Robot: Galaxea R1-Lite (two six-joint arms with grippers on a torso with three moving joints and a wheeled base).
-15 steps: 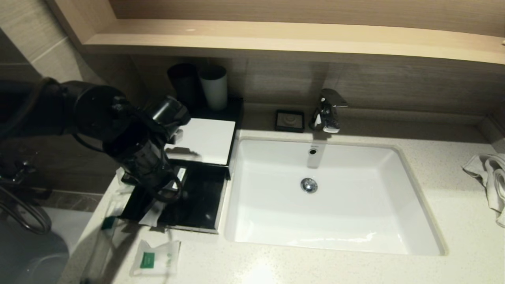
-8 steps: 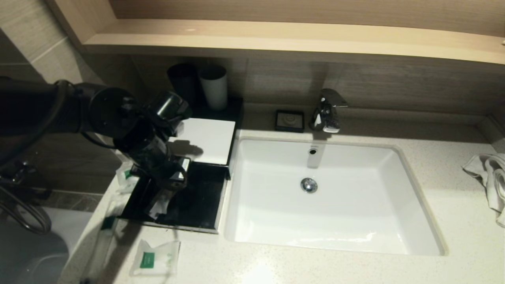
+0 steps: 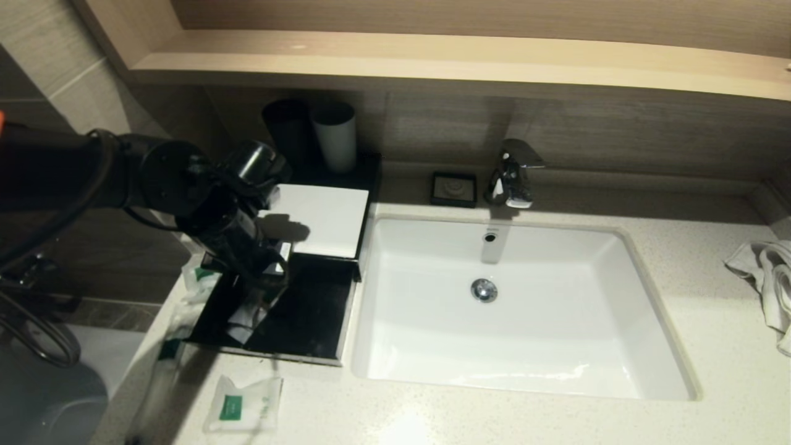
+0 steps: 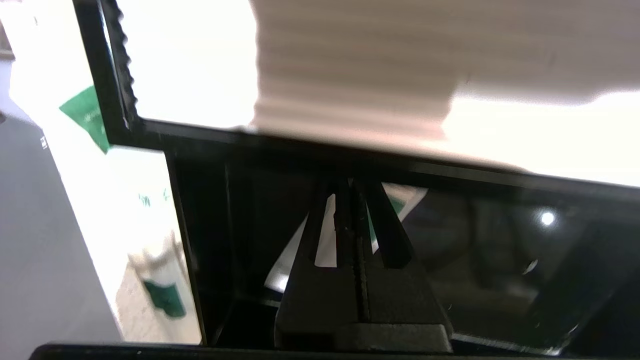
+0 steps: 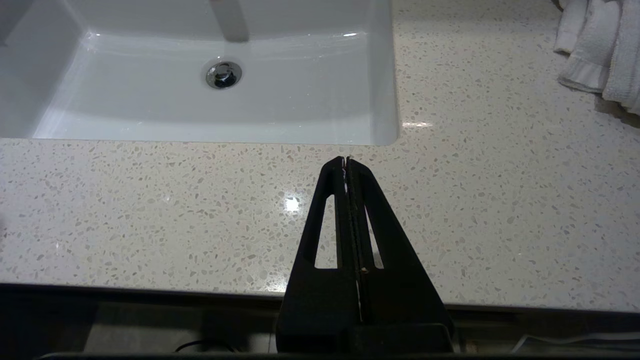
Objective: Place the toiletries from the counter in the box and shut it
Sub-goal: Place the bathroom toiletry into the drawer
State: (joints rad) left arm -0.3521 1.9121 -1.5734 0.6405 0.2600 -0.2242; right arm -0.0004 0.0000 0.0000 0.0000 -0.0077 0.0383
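Two of my left fingers (image 4: 350, 200) are pressed together on a packet (image 3: 246, 320), which hangs from their tips over the open black drawer (image 3: 309, 315) of the box (image 3: 321, 219). From my wrist, the packet shows as a pale strip with a bit of green just beyond the fingertips, low inside the drawer; whether its far end already rests on the drawer floor I cannot quite tell, as the dark interior hides it. My left arm reaches in from the left, wrist over the drawer's left part, beside the box's white top.

Outside the drawer's left wall lies a second packet (image 3: 199, 279) with a green label, on the bench (image 3: 494, 420), and a long thin packet (image 3: 167, 346) runs along the bench's left edge below it. A squarish packet (image 3: 244, 405) sits on the bench in front of the drawer, apart from it.

Behind the box stand a black cup (image 3: 287, 130) and a white cup (image 3: 335, 135). The sink (image 3: 432, 371) lies just right of the box, with the tap (image 3: 513, 173) and a small black soap dish (image 3: 454, 188) at its back, and a towel (image 3: 769, 278) at the bench's far right.

My right fingers (image 5: 346, 162) are together, holding nothing, parked above the bench's front edge near the sink's corner.
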